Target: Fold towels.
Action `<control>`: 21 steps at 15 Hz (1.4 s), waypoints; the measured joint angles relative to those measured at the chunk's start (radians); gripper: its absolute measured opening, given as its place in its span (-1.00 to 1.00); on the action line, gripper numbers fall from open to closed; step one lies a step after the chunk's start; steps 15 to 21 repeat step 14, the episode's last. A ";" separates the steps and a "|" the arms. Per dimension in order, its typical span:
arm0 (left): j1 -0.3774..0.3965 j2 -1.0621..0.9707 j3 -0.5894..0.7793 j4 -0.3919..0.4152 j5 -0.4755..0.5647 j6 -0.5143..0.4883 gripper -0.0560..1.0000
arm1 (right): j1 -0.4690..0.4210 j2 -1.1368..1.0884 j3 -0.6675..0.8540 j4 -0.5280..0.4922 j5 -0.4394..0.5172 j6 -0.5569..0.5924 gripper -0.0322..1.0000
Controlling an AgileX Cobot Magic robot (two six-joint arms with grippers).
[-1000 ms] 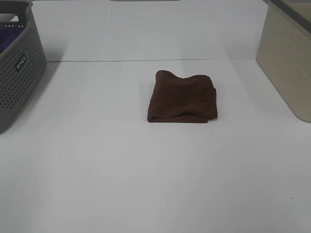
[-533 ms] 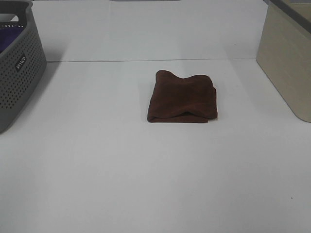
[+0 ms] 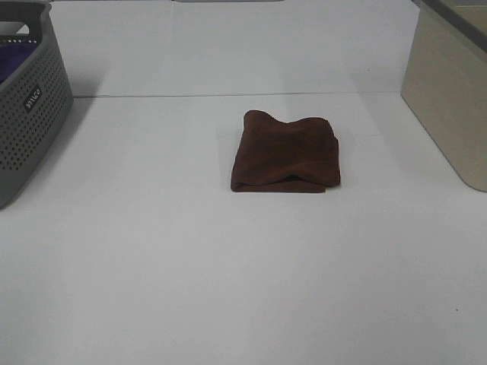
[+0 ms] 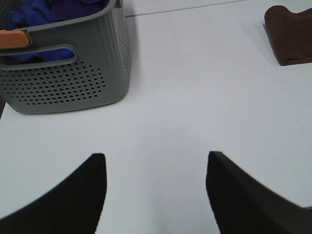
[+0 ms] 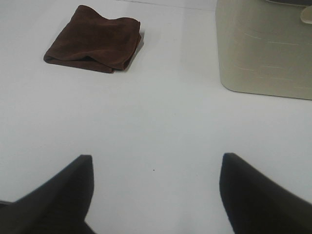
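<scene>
Nearest the cameras, both grippers hung over bare white worktop with nothing between their fingers. The left gripper had its jaws spread, dark fingertips low in the wrist frame on either side of empty surface. The right gripper stood the same way, jaws spread wide and holding nothing. Neither arm showed in the high view.

Further out, just right of centre in the high frame, lay the towel, a dark reddish-brown cloth already folded into a thick, roughly square pad. Its near edge showed stacked layers with a small gap where the fold bulged; its far edge was wavy and uneven. It sat well apart from both grippers, in the upper right corner of the left wrist frame and the upper left of the right wrist frame.

The cloth looked soft, light and limp, likely to sag and slip open if lifted by one layer only. A sound hold would probably pinch all layers together at a corner or along the near edge, one corner per gripper if a further fold were wanted.

Farthest, a grey perforated basket with purple fabric inside stood at the upper left, and a beige bin at the upper right.
</scene>
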 joint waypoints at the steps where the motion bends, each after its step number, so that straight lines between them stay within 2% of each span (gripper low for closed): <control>1: 0.000 0.000 0.000 0.000 0.000 0.000 0.18 | 0.000 0.000 0.000 0.000 0.000 0.000 0.43; 21: 0.000 -0.001 0.000 0.000 0.000 0.000 0.18 | 0.000 0.000 0.000 0.001 0.000 0.000 0.43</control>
